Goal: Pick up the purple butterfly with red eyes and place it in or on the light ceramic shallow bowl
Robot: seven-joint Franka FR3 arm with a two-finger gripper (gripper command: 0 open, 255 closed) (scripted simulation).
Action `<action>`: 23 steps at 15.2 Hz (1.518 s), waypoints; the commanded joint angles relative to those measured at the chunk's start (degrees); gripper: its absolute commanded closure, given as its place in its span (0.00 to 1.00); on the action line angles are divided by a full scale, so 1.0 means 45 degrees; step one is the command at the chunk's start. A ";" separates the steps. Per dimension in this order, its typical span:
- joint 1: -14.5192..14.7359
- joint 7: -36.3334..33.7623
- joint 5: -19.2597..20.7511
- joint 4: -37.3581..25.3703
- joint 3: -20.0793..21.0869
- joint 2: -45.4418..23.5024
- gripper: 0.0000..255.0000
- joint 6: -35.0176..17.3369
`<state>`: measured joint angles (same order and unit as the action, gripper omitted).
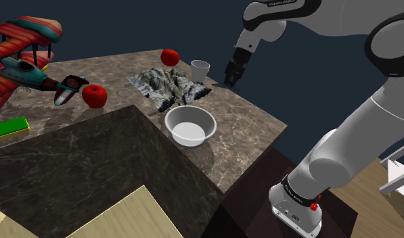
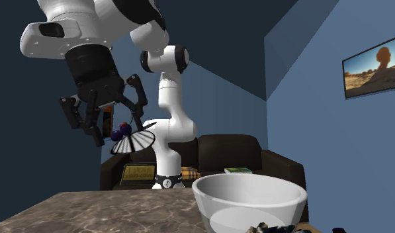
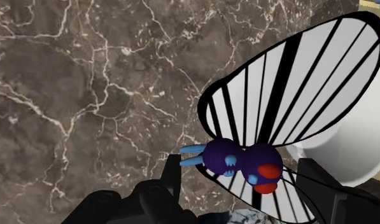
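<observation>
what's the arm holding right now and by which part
the butterfly, in the air clear of the table. the fingers stand either side of its purple body and lower wings; the exact contact spot can't be told

Second exterior view: bowl (image 2: 249, 195) base cropped.

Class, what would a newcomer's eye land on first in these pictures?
First, the purple butterfly with red eyes and black-striped white wings, clasped in the black gripper above the marbled table. Next, the white bowl mid-table, and the red toy biplane at the shoulder view's upper left.
</observation>
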<state>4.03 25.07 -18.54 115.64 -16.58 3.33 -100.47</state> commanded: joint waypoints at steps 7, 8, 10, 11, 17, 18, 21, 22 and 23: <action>0.1171 -0.2289 -0.0400 0.1427 0.1431 0.1168 1.00 -0.1127; 0.1316 -0.2568 -0.0471 0.1538 0.1620 0.1250 1.00 -0.1264; 0.1607 -0.3125 -0.0619 0.1716 0.2000 0.1373 1.00 -0.1536; 0.1751 -0.3402 -0.0696 0.1784 0.2192 0.1415 1.00 -0.1672; 0.2644 -0.5083 -0.1140 0.1875 0.3348 0.1378 1.00 -0.2483; 0.2651 -0.5019 -0.1170 0.1994 0.3353 0.1330 1.00 -0.2639; 0.2625 -0.4954 -0.1159 0.2001 0.3320 0.1331 0.00 -0.2618; 0.2706 -0.6144 -0.0138 0.3103 0.3862 0.2636 0.00 -0.4123; 0.2639 -0.7526 0.1015 0.4147 0.4593 0.3847 0.00 -0.5492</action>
<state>15.93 -3.29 -18.52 130.47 1.68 16.04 -119.34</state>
